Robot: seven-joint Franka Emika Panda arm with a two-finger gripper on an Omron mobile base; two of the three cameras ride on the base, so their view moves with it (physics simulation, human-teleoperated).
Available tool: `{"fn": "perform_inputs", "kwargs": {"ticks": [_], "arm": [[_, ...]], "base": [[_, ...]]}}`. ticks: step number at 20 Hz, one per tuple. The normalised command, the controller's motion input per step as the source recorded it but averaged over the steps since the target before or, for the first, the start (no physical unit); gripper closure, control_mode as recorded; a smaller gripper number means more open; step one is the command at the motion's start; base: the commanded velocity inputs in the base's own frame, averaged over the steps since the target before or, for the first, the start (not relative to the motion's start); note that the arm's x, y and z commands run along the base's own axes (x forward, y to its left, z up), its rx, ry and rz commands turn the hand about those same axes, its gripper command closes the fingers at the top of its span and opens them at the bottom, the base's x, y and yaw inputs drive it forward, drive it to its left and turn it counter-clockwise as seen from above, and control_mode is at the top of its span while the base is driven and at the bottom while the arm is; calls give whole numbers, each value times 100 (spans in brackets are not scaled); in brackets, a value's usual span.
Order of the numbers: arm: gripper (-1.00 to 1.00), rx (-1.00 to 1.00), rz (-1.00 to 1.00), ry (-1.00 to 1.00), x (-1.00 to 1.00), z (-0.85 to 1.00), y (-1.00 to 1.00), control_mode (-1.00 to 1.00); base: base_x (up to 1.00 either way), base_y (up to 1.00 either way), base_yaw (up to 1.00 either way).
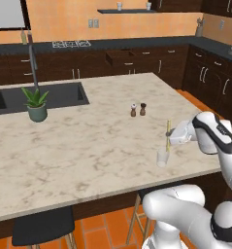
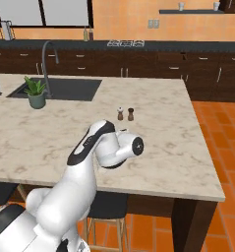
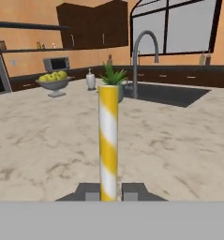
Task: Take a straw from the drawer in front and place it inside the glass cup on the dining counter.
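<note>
Pincer (image 1: 170, 137) clamped on straw (image 1: 168, 133), held upright over glass cup (image 1: 161, 157) nr bench (image 1: 88, 146) front right edge. Keep straw vertical, centre over rim, lower, then release.

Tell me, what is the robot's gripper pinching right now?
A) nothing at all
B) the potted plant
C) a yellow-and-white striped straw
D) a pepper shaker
C: in the hand view the striped straw stands clamped between the two fingertips of the gripper, and in the left base view it hangs over the glass cup on the dining counter.
</note>
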Motion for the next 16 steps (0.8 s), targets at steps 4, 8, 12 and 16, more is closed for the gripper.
{"fn": "perform_inputs", "kwargs": {"ticks": [4,8,12,16], "arm": [[100,0,5,0,6,-13,18,-100],[100,0,4,0,4,-13,6,-100],[100,0,6,-1,2,-14,0,-100],[100,0,7,-3,11,-8,0,-100]], "base": [[0,0,0],[0,0,0],[0,0,0],[0,0,0]]}}
